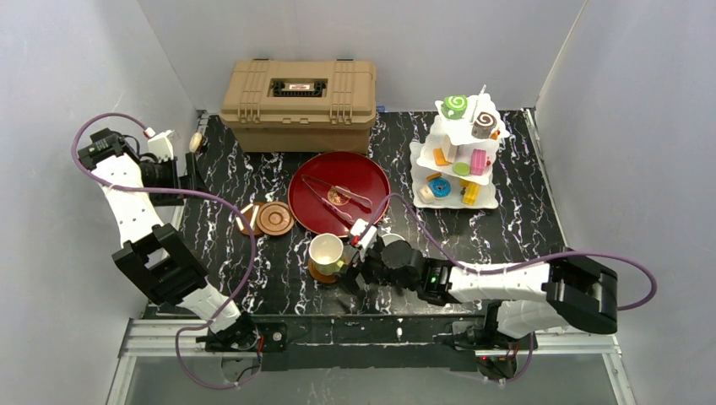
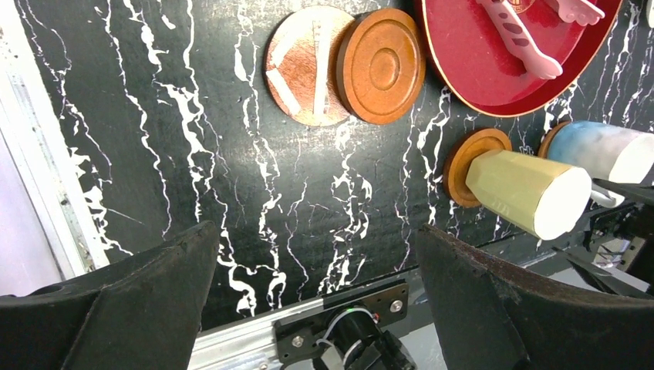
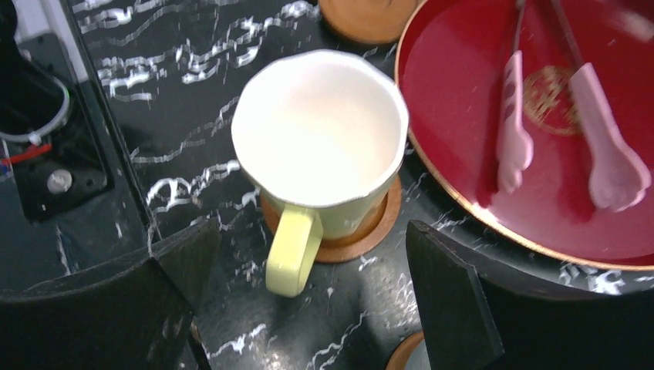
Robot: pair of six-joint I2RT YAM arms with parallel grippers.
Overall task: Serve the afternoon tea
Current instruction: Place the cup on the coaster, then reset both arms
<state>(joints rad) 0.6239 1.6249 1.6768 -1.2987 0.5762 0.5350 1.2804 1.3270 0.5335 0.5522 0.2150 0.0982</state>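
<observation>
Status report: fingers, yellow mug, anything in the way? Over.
Left gripper open, empty. Right gripper open at yellow mug handle. Mug upright on coaster. Tongs on red plate, clear.

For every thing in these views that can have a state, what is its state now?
Yellow mug: upright, empty, on a coaster.
White mug: upright, on another coaster.
Spare coasters: unused, one overlapping the other.
Toolbox: lid shut.
Tongs: lying in the red plate.
Pastries: on the tiered stand.
Left gripper: open, holding nothing.
Right gripper: open, not gripping the yellow mug.
</observation>
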